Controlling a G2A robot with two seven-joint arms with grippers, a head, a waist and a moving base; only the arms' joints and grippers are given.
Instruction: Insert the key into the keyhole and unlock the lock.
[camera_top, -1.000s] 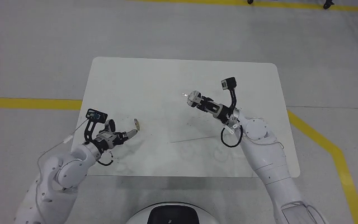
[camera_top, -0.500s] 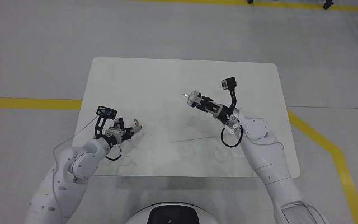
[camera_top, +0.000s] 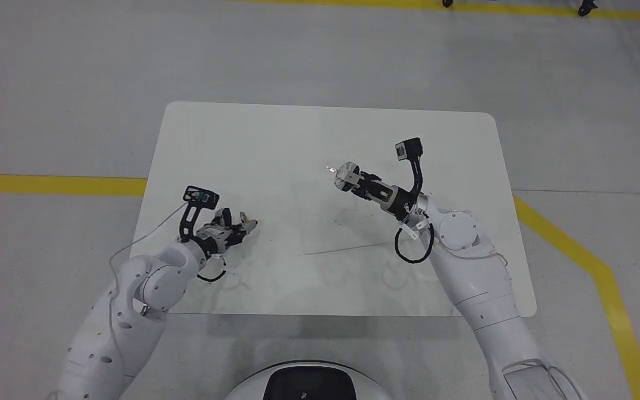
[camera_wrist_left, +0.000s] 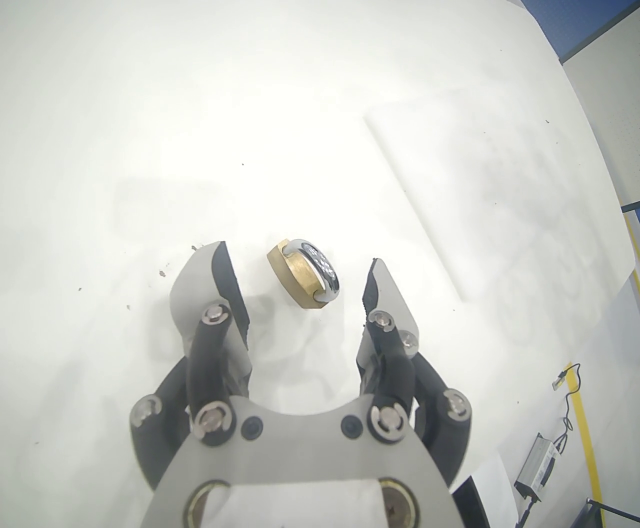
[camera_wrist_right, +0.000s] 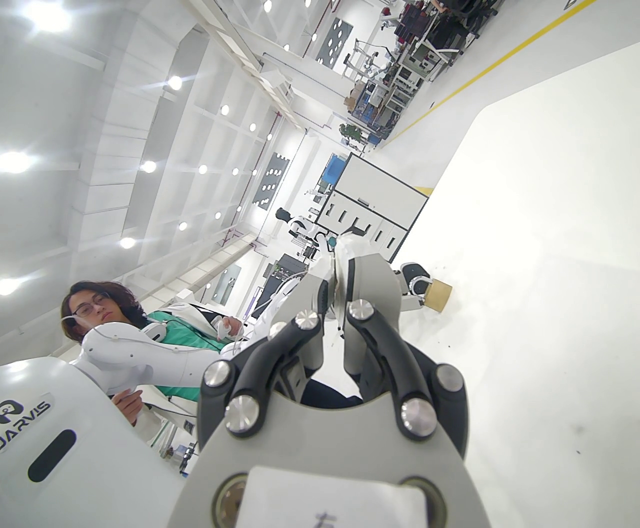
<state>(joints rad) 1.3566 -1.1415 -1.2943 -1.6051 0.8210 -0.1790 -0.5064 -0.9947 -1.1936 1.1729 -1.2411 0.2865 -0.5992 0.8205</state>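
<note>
Left claw (camera_wrist_left: 297, 257) wide around brass lock (camera_wrist_left: 292, 277) — chrome shackle.

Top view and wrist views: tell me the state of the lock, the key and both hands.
lock, shackle closed, on the table, untouched.
key, held in the right hand, not inserted.
left hand, open around the lock.
right hand, shut on the key.
</note>
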